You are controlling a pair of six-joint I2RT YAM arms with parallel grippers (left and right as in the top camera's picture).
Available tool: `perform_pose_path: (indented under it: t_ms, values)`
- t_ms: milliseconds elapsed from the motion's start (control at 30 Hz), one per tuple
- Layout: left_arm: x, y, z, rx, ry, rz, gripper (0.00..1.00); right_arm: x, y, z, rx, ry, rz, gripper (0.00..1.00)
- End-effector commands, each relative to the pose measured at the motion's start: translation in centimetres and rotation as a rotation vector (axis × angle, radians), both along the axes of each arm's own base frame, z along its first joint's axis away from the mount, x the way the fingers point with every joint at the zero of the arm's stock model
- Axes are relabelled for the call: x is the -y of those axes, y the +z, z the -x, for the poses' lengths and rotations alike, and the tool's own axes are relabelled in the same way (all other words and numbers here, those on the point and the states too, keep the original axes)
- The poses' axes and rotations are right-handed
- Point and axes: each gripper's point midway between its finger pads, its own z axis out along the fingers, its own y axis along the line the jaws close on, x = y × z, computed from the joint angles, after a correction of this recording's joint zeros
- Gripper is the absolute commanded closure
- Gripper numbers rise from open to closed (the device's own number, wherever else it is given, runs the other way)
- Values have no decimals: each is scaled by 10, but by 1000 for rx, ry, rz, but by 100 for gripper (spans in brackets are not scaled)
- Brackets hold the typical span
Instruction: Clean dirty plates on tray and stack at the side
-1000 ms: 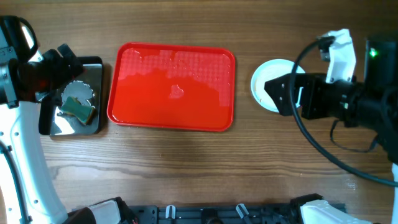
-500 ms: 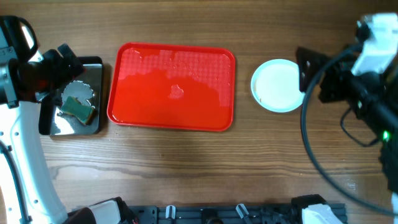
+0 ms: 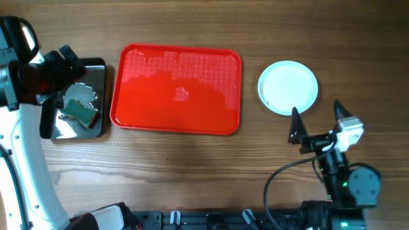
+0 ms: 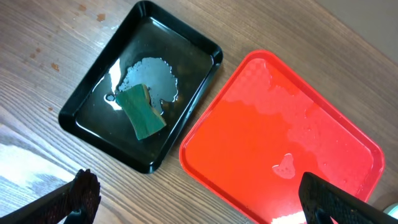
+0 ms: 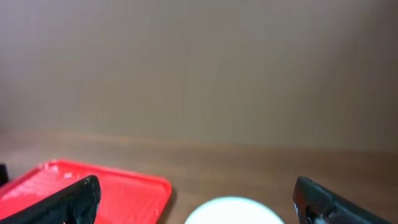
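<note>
The plates [image 3: 288, 87] sit as one white, aqua-rimmed stack on the table right of the red tray [image 3: 176, 89]; how many are stacked I cannot tell. The top plate's edge shows in the right wrist view [image 5: 233, 211]. The tray holds no plates, only wet patches and a small smear; it also shows in the left wrist view [image 4: 280, 155] and the right wrist view [image 5: 106, 190]. My right gripper [image 3: 317, 121] is open and empty, near the table's front, below the plates. My left gripper [image 4: 202, 202] is open and empty, above the black tray's side.
A small black tray [image 3: 80, 99] with water and a green sponge [image 3: 82, 112] stands left of the red tray; the sponge also shows in the left wrist view [image 4: 142, 112]. The right arm's cable loops at the front right.
My right arm has drawn back from beside the plates, first to the right, then down to the front of the table. The plate stack is now uncovered. The left arm has not moved.
</note>
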Motion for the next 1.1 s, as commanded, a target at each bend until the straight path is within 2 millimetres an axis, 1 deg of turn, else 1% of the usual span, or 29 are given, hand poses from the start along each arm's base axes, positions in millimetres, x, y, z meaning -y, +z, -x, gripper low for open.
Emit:
perform_pose_path:
  t_ms: [0, 67, 133, 200, 267, 300, 967, 1000, 1067]
  values:
    - [2, -1, -2, 3, -1, 14, 0, -4, -26, 5, 69, 24, -6, 0]
    - [2, -1, -2, 3, -1, 14, 0, -4, -37, 6, 91, 23, -4, 0]
    - [2, -1, -2, 3, -1, 14, 0, -3, -44, 5, 93, 18, -2, 0]
    - [2, -1, -2, 3, -1, 14, 0, -2, -61, 3, 28, 12, -6, 1]
    - [2, -1, -2, 3, -1, 14, 0, -2, -73, 1, -24, 12, -8, 0]
    - [2, -1, -2, 3, -1, 14, 0, -2, -84, 1, -67, 12, -16, 0]
    - [2, -1, -2, 3, 0, 14, 0, -2, -83, 1, -66, 12, -17, 1]
    - [-1, 5, 4, 13, 2, -5, 0, -2, -83, 1, -66, 12, -16, 0]
    - [1, 24, 13, 87, 4, -31, 0, -2, -83, 1, -66, 12, -17, 0]
